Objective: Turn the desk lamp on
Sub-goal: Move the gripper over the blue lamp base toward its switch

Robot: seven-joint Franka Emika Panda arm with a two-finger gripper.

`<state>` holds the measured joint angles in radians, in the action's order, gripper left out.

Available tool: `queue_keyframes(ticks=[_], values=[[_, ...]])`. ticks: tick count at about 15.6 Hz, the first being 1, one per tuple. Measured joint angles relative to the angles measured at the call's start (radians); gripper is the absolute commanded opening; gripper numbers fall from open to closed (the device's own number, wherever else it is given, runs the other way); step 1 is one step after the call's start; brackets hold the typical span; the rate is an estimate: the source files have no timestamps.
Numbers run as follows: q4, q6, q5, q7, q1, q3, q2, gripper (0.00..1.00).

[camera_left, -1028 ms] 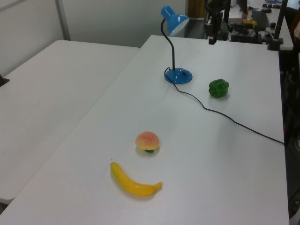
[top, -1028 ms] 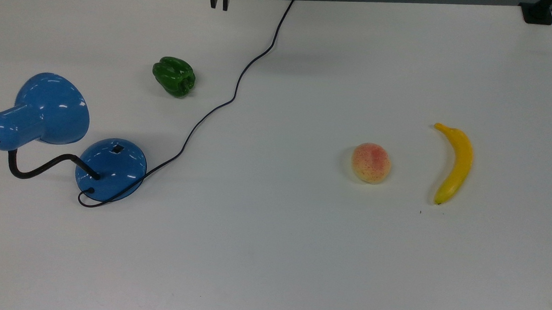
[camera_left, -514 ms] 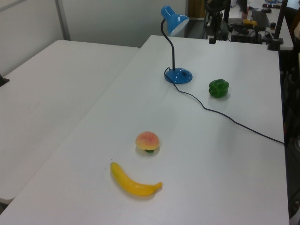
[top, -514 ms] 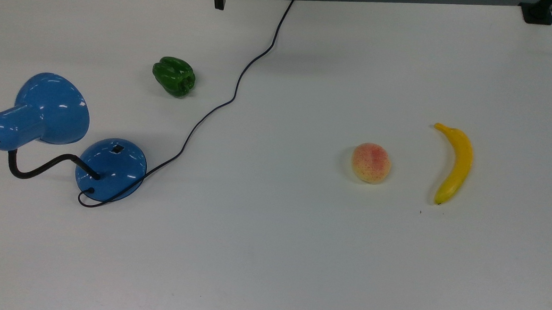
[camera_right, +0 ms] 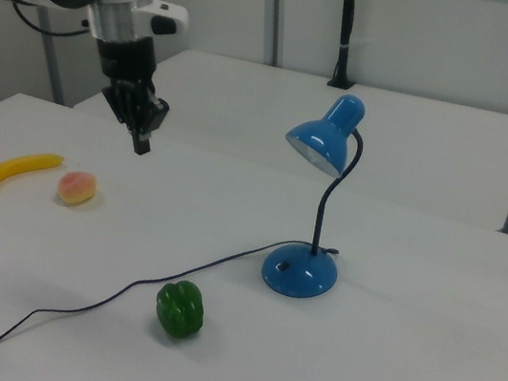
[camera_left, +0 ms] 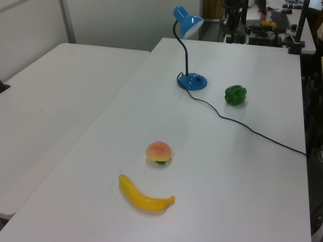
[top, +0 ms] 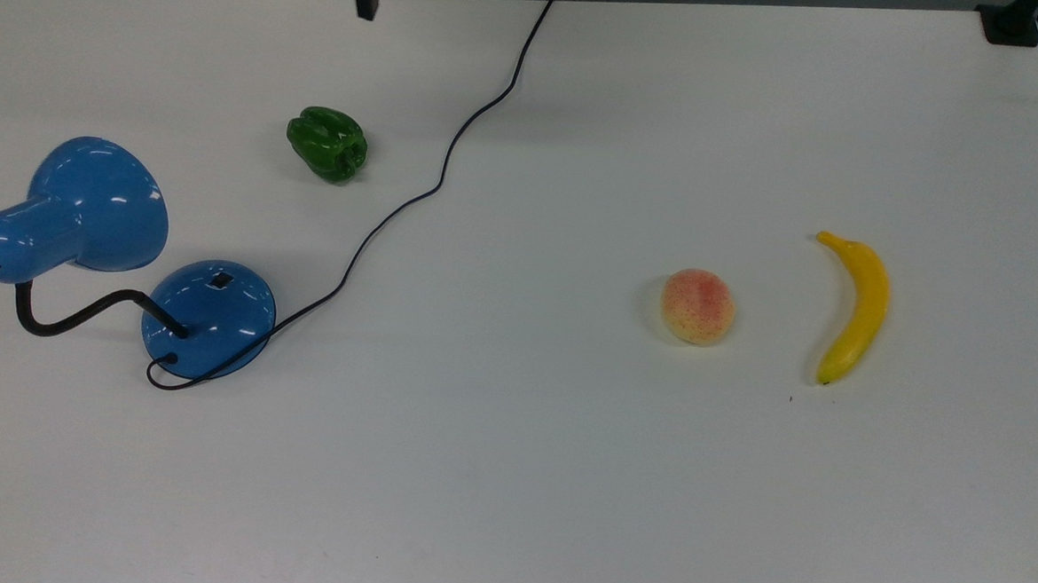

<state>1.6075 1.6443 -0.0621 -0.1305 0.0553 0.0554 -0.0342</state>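
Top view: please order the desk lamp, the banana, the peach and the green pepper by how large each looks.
1. desk lamp
2. banana
3. green pepper and peach: they look about alike, so no order between them.

no readable text anywhere, no labels, no brand marks, no numbers, no signs on anything across the top view, the left view or the right view
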Motion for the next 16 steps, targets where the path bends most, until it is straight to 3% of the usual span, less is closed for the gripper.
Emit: queue_keyframes(ticks=[10, 16], values=[[0.007, 0.06, 0.0, 0.008, -0.155, 0.002, -0.058, 0.0], [0.151, 0.208, 0.0, 0.008, -0.171, 0.002, -0.113, 0.0]])
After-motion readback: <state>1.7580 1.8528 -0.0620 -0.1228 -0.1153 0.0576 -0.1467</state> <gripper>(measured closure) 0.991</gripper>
